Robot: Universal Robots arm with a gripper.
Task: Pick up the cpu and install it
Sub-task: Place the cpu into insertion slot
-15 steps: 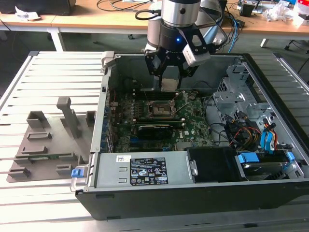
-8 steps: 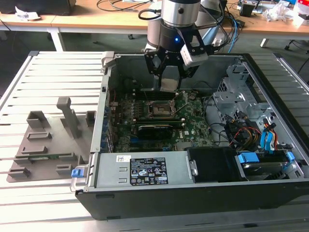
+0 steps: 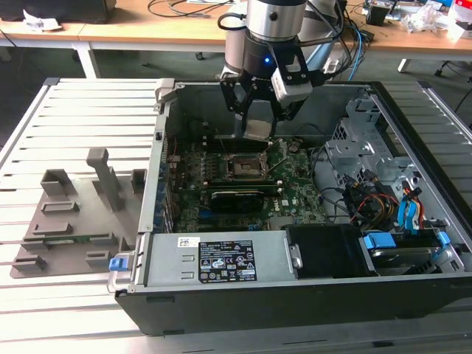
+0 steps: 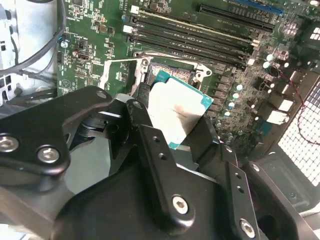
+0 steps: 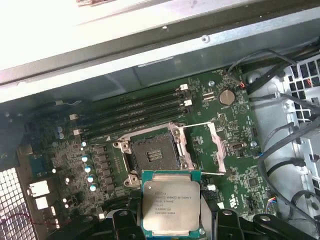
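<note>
Presently, the gripper (image 3: 257, 124) hangs inside the open computer case (image 3: 295, 304), its two black fingers (image 5: 131, 222) closed narrowly on opposite edges of the cpu (image 3: 259, 130).

Markings:
- The silver-grey lid of the cpu (image 5: 171, 205) carries several lines of etched print in the first wrist view; its content is not reported here.
- One black label (image 3: 225, 262) with dense white print and symbols sits on the metal cover at the case's front.
- The green motherboard (image 3: 295, 195) bears small white lettering beside its components.

Count:
- One cpu, clamped in the gripper (image 4: 175, 126), with its green edge visible around the lid in the second wrist view (image 4: 176, 111).
- One black socket (image 5: 152, 155), empty, its contact field exposed.
- One metal retention frame (image 5: 218, 148), swung open beside the socket.
- Four long black memory slots (image 5: 135, 107), lying parallel just beyond the socket.
- One round coin cell (image 5: 227, 96) near the slots' end.
- One grey fixture tray (image 3: 74, 221) on the slatted table (image 3: 74, 103), at the exterior view's left, right beside the case.

Position: the cpu is held above the motherboard, near the socket (image 3: 242, 167) but not seated in it.
</note>
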